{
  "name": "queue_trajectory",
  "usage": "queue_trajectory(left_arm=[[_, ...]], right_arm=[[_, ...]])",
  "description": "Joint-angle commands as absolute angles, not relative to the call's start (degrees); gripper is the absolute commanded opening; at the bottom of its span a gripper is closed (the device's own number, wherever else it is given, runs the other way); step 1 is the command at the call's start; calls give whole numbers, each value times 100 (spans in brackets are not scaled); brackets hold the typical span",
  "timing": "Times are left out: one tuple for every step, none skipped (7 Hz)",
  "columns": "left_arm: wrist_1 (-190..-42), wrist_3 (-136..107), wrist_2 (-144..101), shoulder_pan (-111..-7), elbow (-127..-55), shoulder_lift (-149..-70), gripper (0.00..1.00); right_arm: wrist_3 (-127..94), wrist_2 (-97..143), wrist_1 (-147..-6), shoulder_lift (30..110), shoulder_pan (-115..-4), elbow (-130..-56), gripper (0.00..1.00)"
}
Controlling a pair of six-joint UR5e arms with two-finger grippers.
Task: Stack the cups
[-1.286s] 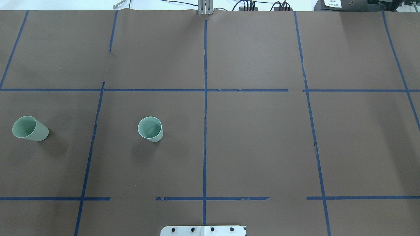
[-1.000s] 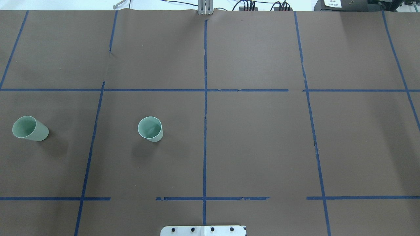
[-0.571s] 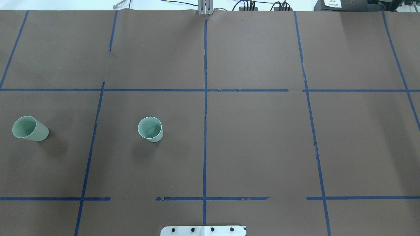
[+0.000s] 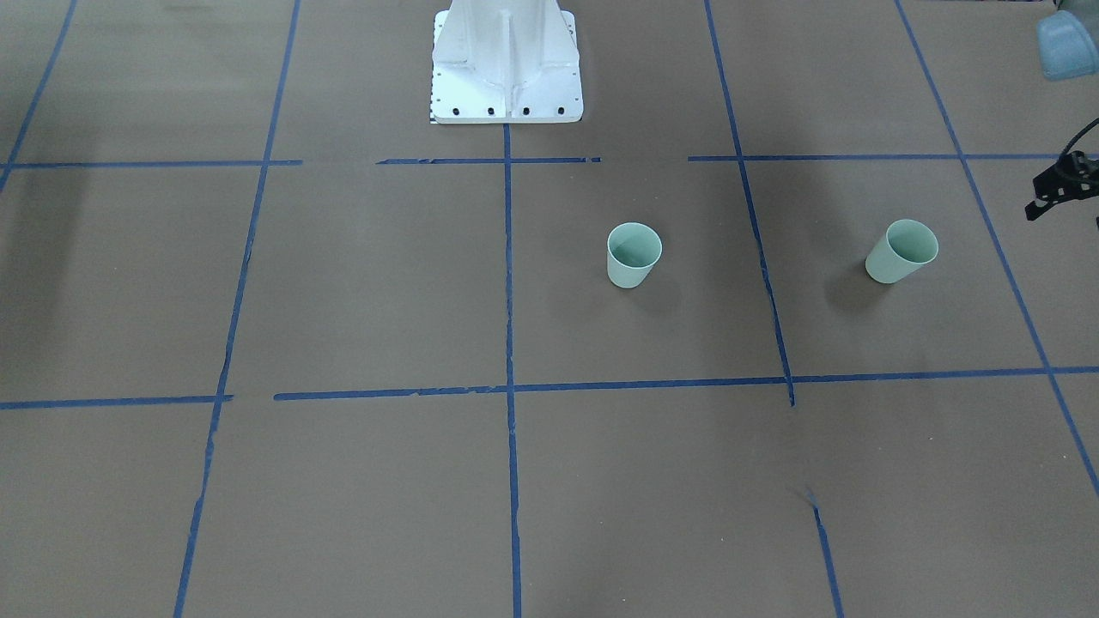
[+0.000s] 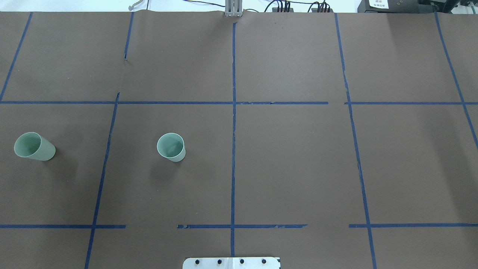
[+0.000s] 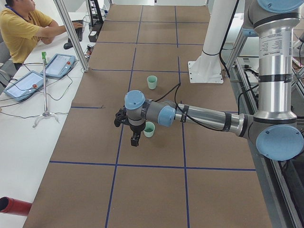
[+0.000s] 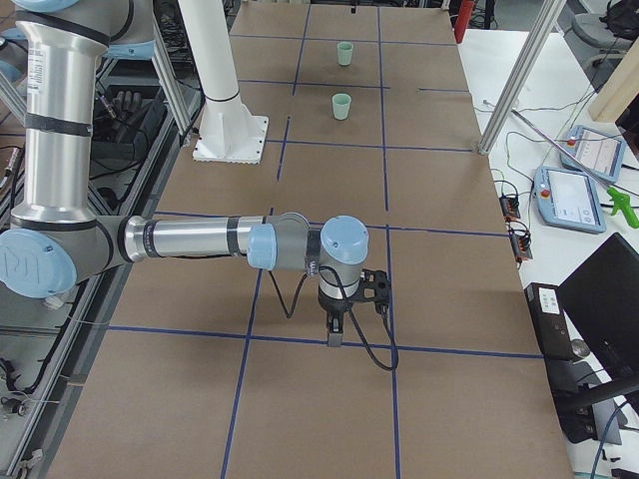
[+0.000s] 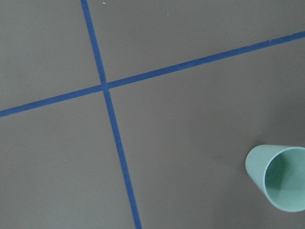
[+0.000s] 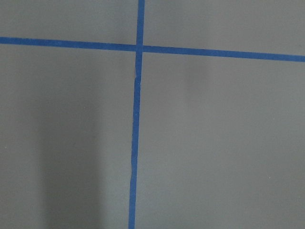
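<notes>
At the left wrist view's edge, one cup (image 8: pixel 279 177) is cropped.

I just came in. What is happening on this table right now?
A two-armed robot is meant to stack two green cups, and nothing is stacked yet. The outer cup and the inner cup stand upright and apart on the table, both untouched. The left gripper hovers near the outer cup; the right gripper hangs over bare table, away from both.

Both forearms are stretching out level, the left gripper (image 6: pixel 135 141) and the right gripper (image 7: pixel 334 337) pointing straight down; their finger spacing I cannot tell.
</notes>
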State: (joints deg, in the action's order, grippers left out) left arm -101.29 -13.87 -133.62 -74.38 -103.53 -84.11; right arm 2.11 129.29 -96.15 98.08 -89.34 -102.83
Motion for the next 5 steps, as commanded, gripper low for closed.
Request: queue_trajectory(left_arm=[[-11613,-3332,-13202,-6516,-10301,-8131,100],[-12228,-3923,-12984,-6199,-10179,-7991,100],[-12722,-4355,-12964,-6014,-9952,-7972,99],[-12901,-4551,-12738,-5864,-9819,-7972,97],[-12902,-4718,-12666,-5819,-9809,-7972,85]], right_arm=[[211,12929,-9615,9809,-8930,-10283,100],[211,12929,-9615,9809,-8930,-10283,100],[211,12929,-9615,9809,-8930,-10283,100],[211,12929,-9615,9809,-8930,-10283,100],[211,12929,-9615,9809,-8930,-10283,100]])
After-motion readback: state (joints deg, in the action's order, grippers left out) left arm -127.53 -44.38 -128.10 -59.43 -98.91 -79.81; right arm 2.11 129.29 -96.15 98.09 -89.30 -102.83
